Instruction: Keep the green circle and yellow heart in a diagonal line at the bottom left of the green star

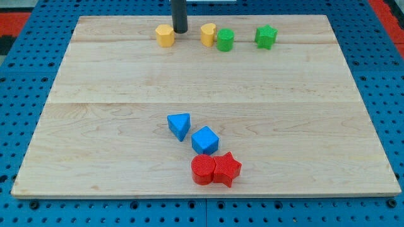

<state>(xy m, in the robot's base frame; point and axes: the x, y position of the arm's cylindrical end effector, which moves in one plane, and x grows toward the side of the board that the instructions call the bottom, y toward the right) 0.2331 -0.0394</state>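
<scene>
Pincer there is none on this rig, so nothing spreads, presses together or pinches: I only have a straight dark rod, and my tip (180, 31) sits on the wooden board (113, 139) near the view's top edge. It stands between two yellow pieces, just beside the yellow hexagon-like block (165, 35) on its left and a short way from the yellow heart (208, 34) on its right; whether it touches the hexagon-like one I cannot tell.

The heart is touching the green circle (225, 40), which lies immediately to its right and slightly lower. The green star (266, 36) is further right again, apart from the circle, with bare wood between them. So all four top pieces run in a nearly level row, not a diagonal. I judge the task far from done: the circle and heart need to end up below and to the view's left of the star, stepping downward, whereas now they sit level with it.

My tip's spot left of the heart suggests to me a push toward the right, which would drive the heart into the circle; since they touch, both would likely move together. For a diagonal I would rather come from above them and nudge each downward by different amounts.

Well apart, near the view's bottom, a blue triangle (180, 125), blue cube (204, 140), red cylinder (203, 169) and red star (227, 169) form a loose cluster, clear of the working area
</scene>
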